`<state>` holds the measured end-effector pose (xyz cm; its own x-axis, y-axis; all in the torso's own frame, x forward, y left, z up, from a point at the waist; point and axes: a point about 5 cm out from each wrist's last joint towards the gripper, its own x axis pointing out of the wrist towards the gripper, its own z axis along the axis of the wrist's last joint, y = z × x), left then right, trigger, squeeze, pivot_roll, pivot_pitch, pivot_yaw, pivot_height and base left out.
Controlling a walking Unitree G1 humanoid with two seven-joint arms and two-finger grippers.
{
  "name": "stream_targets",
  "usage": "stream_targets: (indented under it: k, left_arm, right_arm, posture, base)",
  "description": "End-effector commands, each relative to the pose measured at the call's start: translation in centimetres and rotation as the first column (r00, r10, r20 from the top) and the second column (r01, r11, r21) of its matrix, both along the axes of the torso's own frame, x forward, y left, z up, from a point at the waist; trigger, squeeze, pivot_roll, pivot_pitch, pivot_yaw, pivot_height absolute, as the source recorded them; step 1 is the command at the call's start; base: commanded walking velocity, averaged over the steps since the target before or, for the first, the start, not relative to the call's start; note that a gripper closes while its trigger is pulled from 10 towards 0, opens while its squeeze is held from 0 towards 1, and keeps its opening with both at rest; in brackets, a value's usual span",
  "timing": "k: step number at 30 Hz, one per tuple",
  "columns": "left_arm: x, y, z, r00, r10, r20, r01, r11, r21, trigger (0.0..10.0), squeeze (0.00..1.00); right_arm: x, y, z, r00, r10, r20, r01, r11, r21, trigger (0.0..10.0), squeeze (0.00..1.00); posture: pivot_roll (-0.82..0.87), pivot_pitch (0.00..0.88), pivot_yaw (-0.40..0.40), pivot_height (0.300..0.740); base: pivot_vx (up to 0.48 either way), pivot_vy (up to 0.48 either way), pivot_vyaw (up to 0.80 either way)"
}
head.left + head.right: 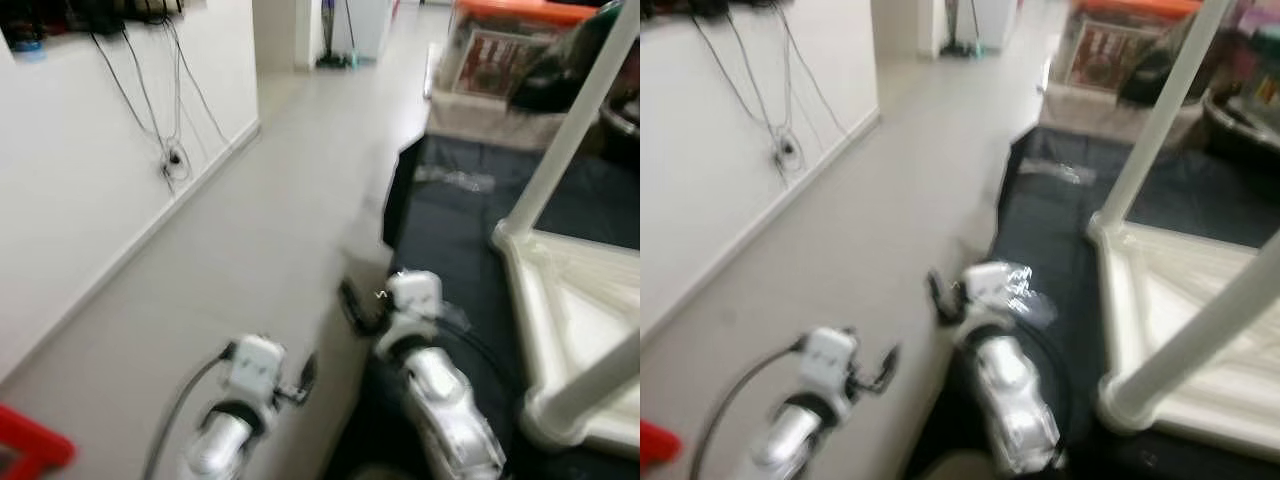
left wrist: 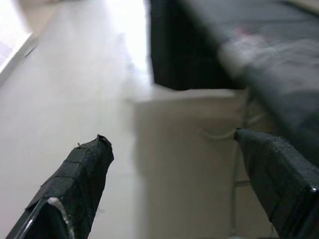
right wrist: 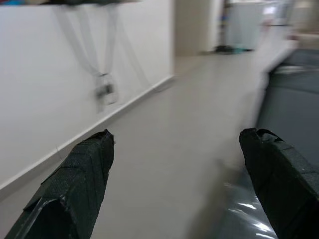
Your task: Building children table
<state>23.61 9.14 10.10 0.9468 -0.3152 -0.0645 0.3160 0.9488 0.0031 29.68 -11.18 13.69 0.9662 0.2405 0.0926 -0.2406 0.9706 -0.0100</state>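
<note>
A blurred view looks down over a pale floor (image 1: 280, 200) with a white wall (image 1: 70, 180) on the left, where dark cables (image 1: 165, 110) hang to a socket. On the right stands a raised work table with a black cover, and on it rests the white table (image 1: 575, 300) — upside down, its frame flat on the cover and two round white legs (image 1: 575, 130) slanting upward, one far and one near. Beyond the work table, at the far right, sits a box with an orange lid (image 1: 510, 45). A red object (image 1: 30, 450) pokes in at the near left corner. Both silver arms reach forward low in the scene: the left gripper (image 2: 174, 164) hangs over bare floor beside the work table's edge, its two black fingers (image 2: 79, 174) spread wide and holding nothing; the right gripper (image 3: 179, 159) is over the work table's left edge, likewise released and empty, well apart from the white table. Judging by this, the robot is mid-approach and no part is in hand yet. The risks seem to come from motion — the blur suggests the camera is moving, so a reach made now could miss a leg or knock the frame sideways on the work table, and a gripper could catch the work table's raised left edge.
</note>
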Motion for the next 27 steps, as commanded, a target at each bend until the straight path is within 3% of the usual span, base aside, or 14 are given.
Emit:
stream_targets:
  k: [1, 6, 8, 9, 11, 14, 19, 22, 25, 27]
  left_arm:
    - [-0.3, -0.6, -0.2, 1.0, -0.023, -0.02, 0.023, 1.0, -0.012, 10.0, 0.0]
    - [-0.3, -0.6, -0.3, 0.999, -0.025, -0.025, 0.024, 1.0, -0.012, 10.0, 0.0]
    - [-0.3, -0.7, -0.3, 0.999, -0.026, -0.03, 0.026, 1.0, -0.012, 10.0, 0.0]
    - [-0.3, -0.7, -0.3, 0.999, -0.026, -0.03, 0.026, 1.0, -0.012, 10.0, 0.0]
    - [-0.4, -0.7, -0.3, 0.999, -0.027, -0.029, 0.027, 1.0, -0.013, 10.0, 0.0]
    - [-0.4, -0.7, -0.3, 0.999, -0.029, -0.032, 0.028, 1.0, -0.011, 10.0, 0.0]
    - [-0.4, -0.7, -0.3, 0.999, -0.031, -0.033, 0.031, 0.999, -0.008, 10.0, 0.0]
    - [-0.4, -0.7, -0.3, 0.999, -0.036, -0.037, 0.036, 0.999, -0.01, 10.0, 0.0]
    - [-0.4, -0.7, -0.3, 0.999, -0.037, -0.039, 0.036, 0.999, -0.013, 10.0, 0.0]
    - [-0.4, -0.7, -0.4, 0.998, -0.037, -0.042, 0.037, 0.999, -0.013, 10.0, 0.0]
  right_arm:
    - [-0.2, -0.6, -0.4, 1.0, -0.023, -0.008, 0.022, 1.0, -0.012, 10.0, 0.0]
    - [0.1, -0.6, 0.4, 0.998, -0.056, 0.026, 0.056, 0.998, -0.008, 10.0, 0.0]
    - [0.5, -1.3, 1.5, 0.983, -0.165, 0.077, 0.165, 0.986, -0.001, 10.0, 0.0]
    - [0.5, -1.3, 1.5, 0.983, -0.165, 0.077, 0.165, 0.986, -0.001, 10.0, 0.0]
    - [0.7, -2.8, 2.3, 0.936, -0.333, 0.115, 0.338, 0.941, -0.025, 10.0, 0.0]
    - [0.9, -4.7, 2.6, 0.864, -0.495, 0.097, 0.498, 0.867, -0.008, 10.0, 0.0]
    - [1.2, -5.9, 2.8, 0.828, -0.555, 0.085, 0.557, 0.83, -0.006, 10.0, 0.0]
    - [1.8, -8.6, 3.1, 0.786, -0.611, 0.087, 0.614, 0.79, 0.001, 10.0, 0.0]
    - [1.9, -9.4, 3.3, 0.77, -0.631, 0.096, 0.634, 0.773, -0.003, 10.0, 0.0]
    - [1.4, -11.6, 3.7, 0.71, -0.692, 0.127, 0.7, 0.714, -0.026, 10.0, 0.0]
  posture:
    - [0.08, 0.079, -0.082, 0.74]
    - [0.08, 0.076, -0.083, 0.74]
    - [0.08, 0.075, -0.081, 0.74]
    - [0.08, 0.075, -0.081, 0.74]
    - [0.09, 0.078, -0.082, 0.74]
    - [0.09, 0.084, -0.085, 0.74]
    - [0.09, 0.087, -0.082, 0.74]
    - [0.08, 0.096, -0.075, 0.74]
    - [0.08, 0.096, -0.075, 0.74]
    - [0.08, 0.101, -0.074, 0.74]
  base:
    - [0.0, 0.0, 0.0]
    - [0.0, 0.0, 0.0]
    - [0.0, 0.0, 0.0]
    - [0.0, 0.0, 0.0]
    - [0.0, 0.0, 0.0]
    - [0.0, 0.0, 0.0]
    - [0.0, 0.0, 0.0]
    - [0.0, 0.0, 0.0]
    - [0.0, 0.0, 0.0]
    - [0.0, 0.0, 0.0]
